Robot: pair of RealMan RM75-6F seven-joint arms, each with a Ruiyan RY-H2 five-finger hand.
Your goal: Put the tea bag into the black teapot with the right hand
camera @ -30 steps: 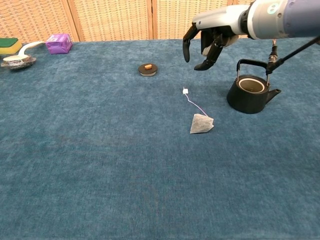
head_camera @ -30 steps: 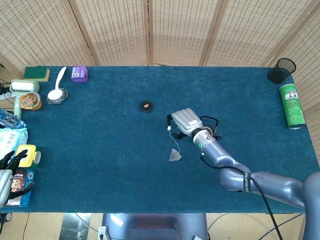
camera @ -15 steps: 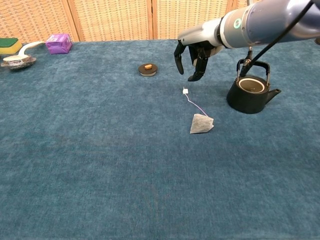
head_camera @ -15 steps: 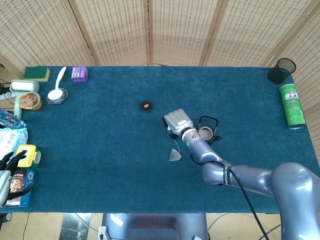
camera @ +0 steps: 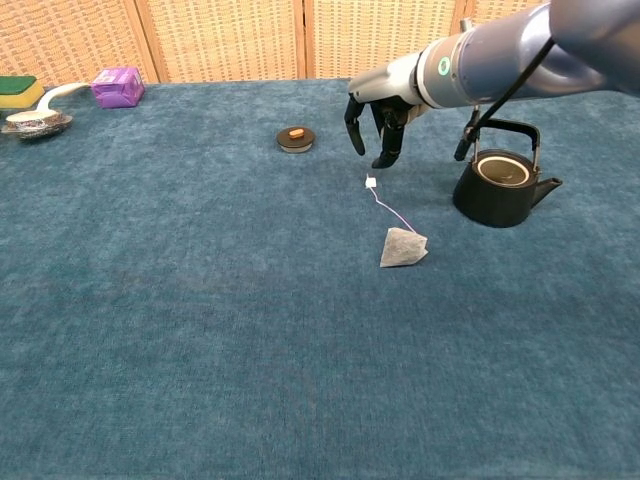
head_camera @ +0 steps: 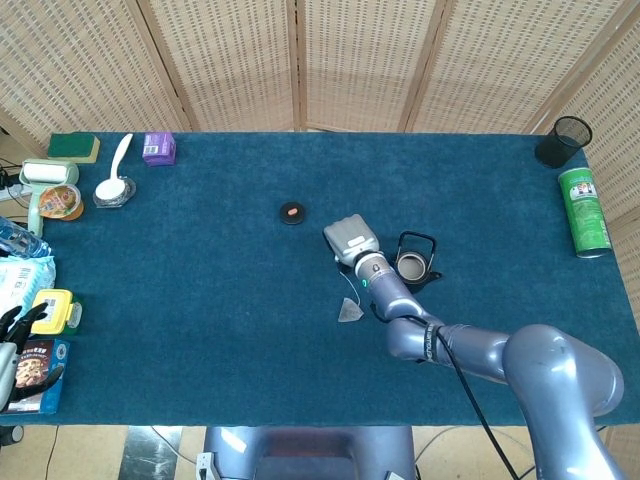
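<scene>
Woven cane screens close off the back of the scene, and in front of them a tabletop (camera: 180,330) covered in dark teal cloth carries the work. Right hand (camera: 375,120) hangs just above the cloth in the upper middle of the chest view, fingers (camera: 388,150) apart and pointing down, holding nothing; its tips stand close over the small white tag (camera: 370,182). From that tag a thin string (camera: 391,210) runs down and right to the tea bag (camera: 403,247), a pale pyramid lying on the cloth near the centre of the frame, apart from the hand. Black teapot (camera: 500,185) stands to the right of the bag, lid off and mouth open, handle upright. A small dark round piece with an orange knob (camera: 296,138), possibly the lid, lies at upper centre-left. Left hand (head_camera: 22,330) rests at the far left edge of the head view, fingers spread, beside packets of goods. Assessment: the bag is very light, soft and easily crushed; the string is limp and will swing. The tag is the firmest pinch point but is thin and flat on the pile, so a shallow pinch may slip. Lifted by tag or string, the bag would dangle and could be lowered into the open mouth.
</scene>
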